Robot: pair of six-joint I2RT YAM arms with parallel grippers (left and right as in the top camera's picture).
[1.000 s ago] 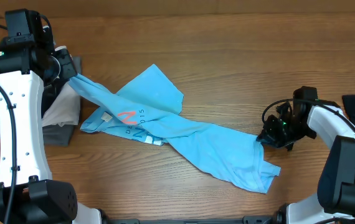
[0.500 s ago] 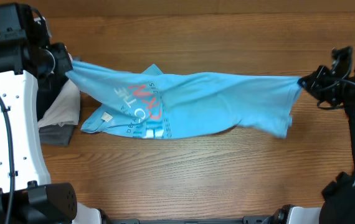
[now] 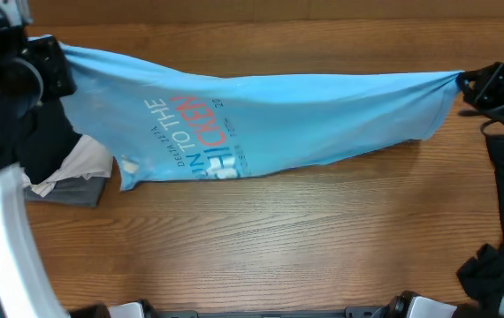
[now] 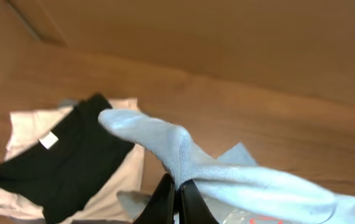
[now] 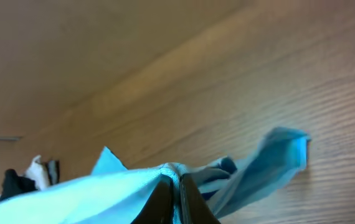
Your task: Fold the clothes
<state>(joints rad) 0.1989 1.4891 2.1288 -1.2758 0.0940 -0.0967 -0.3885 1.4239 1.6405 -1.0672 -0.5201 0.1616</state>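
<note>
Left gripper [image 3: 55,62] is clamping one end of the sky-blue T-shirt [image 3: 323,115], with its jaws pressed tight on a bunched fold of fabric. Right gripper [image 3: 466,85] is gripping the opposite end in the same manner, and its wrist view is showing the cloth gathered into the closed jaws. Neither gripper is releasing any fabric.

The T-shirt is hanging stretched between the two arms. Its long axis is running left to right across the wooden table [image 3: 278,247], roughly parallel to the far edge. From the left gripper the garment is extending to the right; from the right gripper it is extending to the left. Each arm is therefore sitting at its own end of the axis, and neither is nearer to the middle. The printed lettering [image 3: 194,137] is facing upward, closer to the left end. The lower hem is sagging toward the table, deepest at the left, where its corner is lying just beside the pile of black, white and grey garments [image 3: 71,168].

Judgement: the coming move is likely a one-sided release. The right gripper is needing to let go, with the left one holding its end up and steering the left end away from the pile.
</note>
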